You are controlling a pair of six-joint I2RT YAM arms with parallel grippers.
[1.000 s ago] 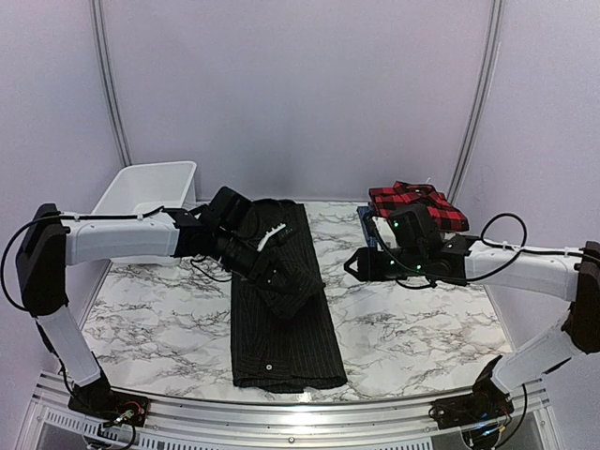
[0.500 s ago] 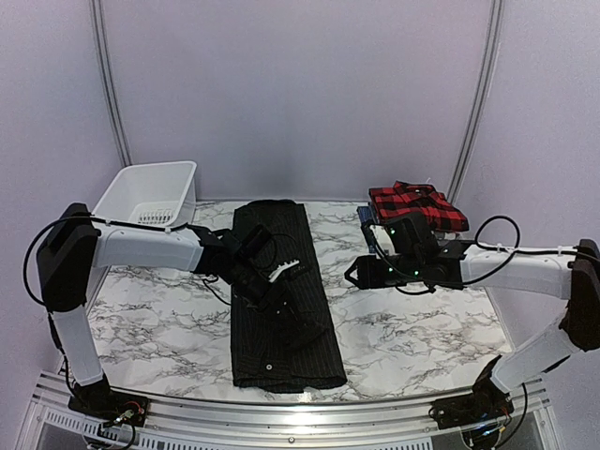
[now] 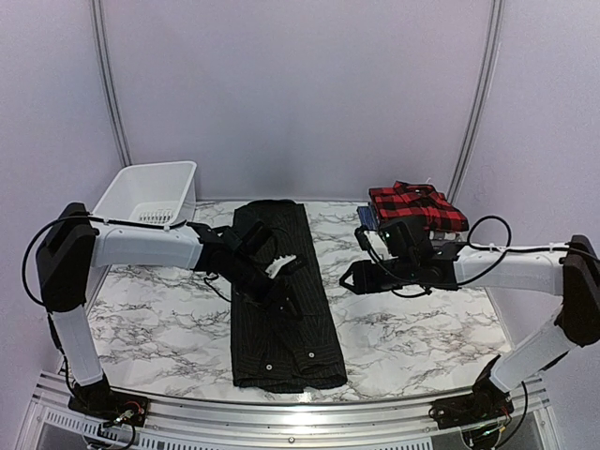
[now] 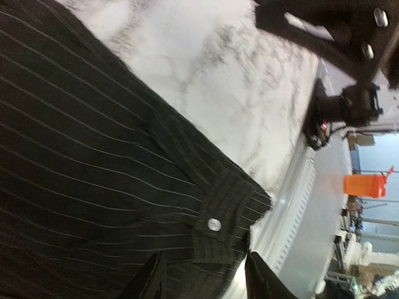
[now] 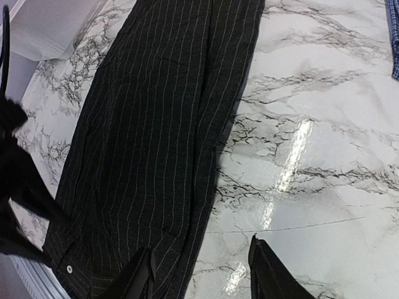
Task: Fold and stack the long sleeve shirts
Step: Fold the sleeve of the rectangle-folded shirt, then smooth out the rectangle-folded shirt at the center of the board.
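Observation:
The black pinstriped long sleeve shirt point(image 3: 281, 319) lies as a long folded strip down the middle of the table. My left gripper point(image 3: 284, 279) hovers open and empty over its middle. In the left wrist view the gripper point(image 4: 202, 281) is just above the shirt's buttoned cuff point(image 4: 214, 224), near the strip's front end. My right gripper point(image 3: 351, 278) is open and empty beside the shirt's right edge. In the right wrist view the gripper point(image 5: 202, 274) straddles that edge of the shirt point(image 5: 156, 143). A red-and-black plaid shirt point(image 3: 417, 204) tops a folded stack at the back right.
A white plastic bin point(image 3: 150, 192) stands at the back left. A blue checked shirt point(image 3: 367, 217) sits under the plaid one; its edge shows in the right wrist view point(image 5: 394, 37). The marble table point(image 3: 412, 328) ends in a metal rail point(image 3: 281, 408) at the front.
My left gripper carried a fold of the black shirt toward the front, laid it flat and let go. My right gripper moved down slightly beside the shirt.

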